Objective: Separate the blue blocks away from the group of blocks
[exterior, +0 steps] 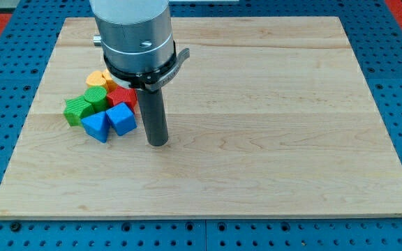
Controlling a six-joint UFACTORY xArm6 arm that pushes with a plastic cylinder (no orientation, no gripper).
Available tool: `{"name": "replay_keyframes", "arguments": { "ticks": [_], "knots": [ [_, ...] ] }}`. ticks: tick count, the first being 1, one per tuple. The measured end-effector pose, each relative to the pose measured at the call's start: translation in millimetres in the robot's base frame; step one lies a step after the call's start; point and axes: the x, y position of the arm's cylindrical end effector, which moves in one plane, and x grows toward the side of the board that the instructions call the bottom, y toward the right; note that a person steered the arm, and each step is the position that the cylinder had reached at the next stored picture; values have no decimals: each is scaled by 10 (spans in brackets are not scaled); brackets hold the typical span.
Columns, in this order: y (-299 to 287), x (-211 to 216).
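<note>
My tip [158, 143] rests on the wooden board [271, 139] and holds nothing, since it is only a rod. Just to its left sit the blue cube [123, 119] and the blue triangle block [96, 126], touching each other. Farther left and up are the red block [123, 97], two green blocks [77, 110] [97, 97] and yellow blocks [98, 79], all bunched together.

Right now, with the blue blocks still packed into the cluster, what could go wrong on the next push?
1. My tip sits at the view's right of the blue cube; pushing left would drive it deeper into the group.
2. The blue triangular block touches the green block, so that may drag along.
</note>
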Motion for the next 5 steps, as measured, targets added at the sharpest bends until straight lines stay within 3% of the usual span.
{"name": "replay_keyframes", "arguments": {
  "ticks": [3,4,5],
  "knots": [
    [148,100],
    [192,610],
    [-800,985]
  ]
}}
